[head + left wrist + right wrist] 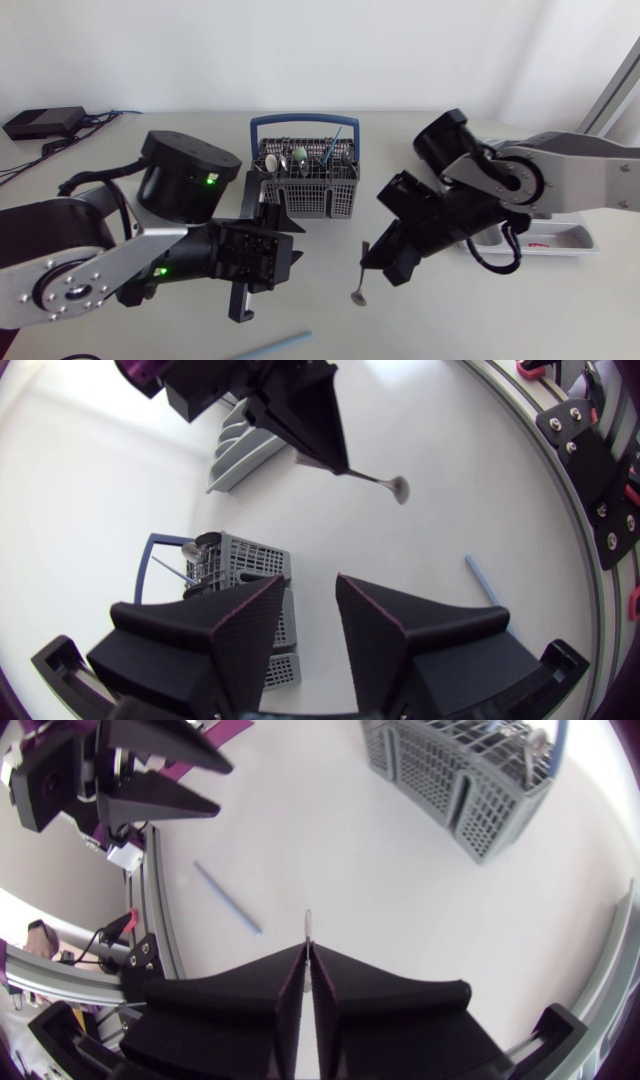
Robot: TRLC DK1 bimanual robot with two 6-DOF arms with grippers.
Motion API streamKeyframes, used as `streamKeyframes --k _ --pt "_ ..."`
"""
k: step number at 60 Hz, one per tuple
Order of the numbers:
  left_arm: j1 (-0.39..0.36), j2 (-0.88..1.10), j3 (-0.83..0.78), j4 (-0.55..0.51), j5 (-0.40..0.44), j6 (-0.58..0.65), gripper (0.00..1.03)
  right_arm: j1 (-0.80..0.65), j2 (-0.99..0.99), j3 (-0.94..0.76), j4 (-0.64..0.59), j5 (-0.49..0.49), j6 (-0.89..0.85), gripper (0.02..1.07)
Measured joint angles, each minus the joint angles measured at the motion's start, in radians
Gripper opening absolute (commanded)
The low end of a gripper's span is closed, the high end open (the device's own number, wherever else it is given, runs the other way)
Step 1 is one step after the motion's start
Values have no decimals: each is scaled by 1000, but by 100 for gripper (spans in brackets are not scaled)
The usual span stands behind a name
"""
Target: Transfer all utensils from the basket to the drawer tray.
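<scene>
A grey mesh basket (305, 180) with a blue handle stands at the middle rear and holds several utensils (300, 157), some blue-handled. My right gripper (372, 258) hangs right of and nearer than the basket, shut on a metal spoon (360, 280) that dangles bowl-down above the table. In the right wrist view only the spoon's tip (308, 923) sticks out past the closed fingers. My left gripper (292, 255) is open and empty, facing the spoon (378, 481) from the left. The drawer tray (560, 240) lies at the right, partly hidden behind my right arm.
A light blue stick (275, 347) lies on the table near the front edge, below my left gripper. A black box (45, 122) with cables sits at the far left rear. The basket (235, 565) is close beside my left gripper.
</scene>
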Motion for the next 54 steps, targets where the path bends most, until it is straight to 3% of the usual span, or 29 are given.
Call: streamKeyframes --k 19,26,36,54 --pt "32 -16 -56 -59 -3 -82 40 -502 -3 -19 10 -172 77 12" --pt "35 -3 -56 -121 -3 -91 40 -726 58 -14 10 -254 86 12" --pt "35 2 -76 -128 -3 -99 40 -1015 145 9 5 -306 84 12" --pt "30 -4 -105 -128 -3 -109 40 -1275 256 100 13 -331 66 12"
